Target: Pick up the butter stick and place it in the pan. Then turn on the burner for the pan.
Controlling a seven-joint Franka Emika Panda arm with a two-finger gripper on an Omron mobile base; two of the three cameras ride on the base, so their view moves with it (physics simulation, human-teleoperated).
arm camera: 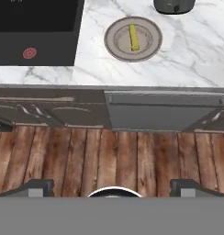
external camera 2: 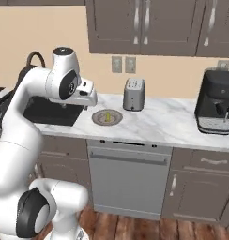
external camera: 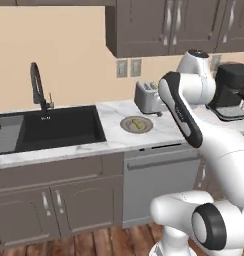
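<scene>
The butter stick point(external camera: 137, 123) point(external camera 2: 107, 116) point(arm camera: 133, 37), a thin yellow bar, lies on a tan round plate point(external camera: 125, 125) point(external camera 2: 97, 117) point(arm camera: 148, 43) on the marble counter. My gripper point(arm camera: 113, 186) is open with nothing between its fingers. It looks down from in front of the counter, with the plate far ahead and slightly right. In the right base view my white hand point(external camera 2: 83, 96) hangs above the counter's edge, left of the plate and apart from it. The pan and the burner are out of view.
A black sink point(external camera: 59, 127) point(arm camera: 36, 27) with a faucet point(external camera: 38, 85) lies left of the plate. A toaster point(external camera: 148, 97) point(external camera 2: 133, 93) stands just behind it. A coffee machine point(external camera: 231, 92) point(external camera 2: 217, 108) is far right. A dishwasher front point(external camera 2: 128, 178) point(arm camera: 164, 114) sits below the counter.
</scene>
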